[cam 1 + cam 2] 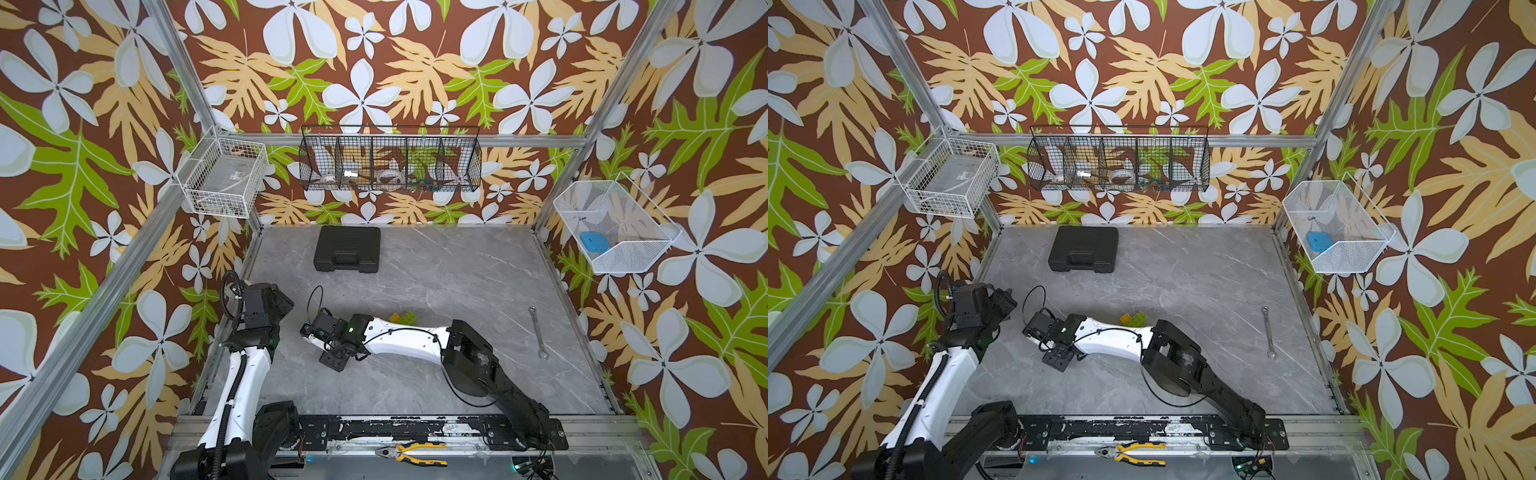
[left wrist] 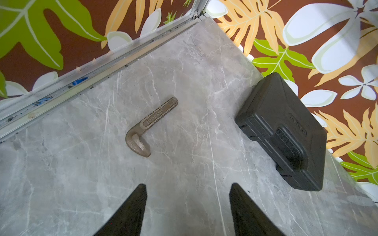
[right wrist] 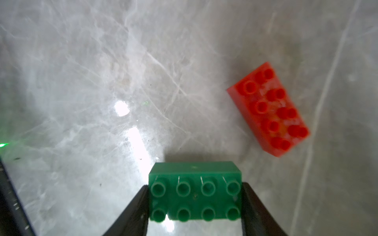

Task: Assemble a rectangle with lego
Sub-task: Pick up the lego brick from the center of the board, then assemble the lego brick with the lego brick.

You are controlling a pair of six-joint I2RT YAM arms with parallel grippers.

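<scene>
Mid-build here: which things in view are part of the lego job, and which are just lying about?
Job:
- dark green brick, between the right end effector fingers
- red brick
- yellow brick
- lime green brick

Lying about:
- black case
- spanner
- pliers
- bronze hook-shaped tool

The left arm (image 1: 245, 374) and right arm (image 1: 405, 338) share one build: glossy white moulded shells between matte black joint housings. A ribbed black conduit (image 1: 226, 415) lines the left; thin black cables (image 1: 309, 301) and a small green light (image 1: 351, 330) mark the right. The left gripper (image 2: 187, 188) has black, tapered, finely ribbed fingers (image 2: 131, 212).
</scene>
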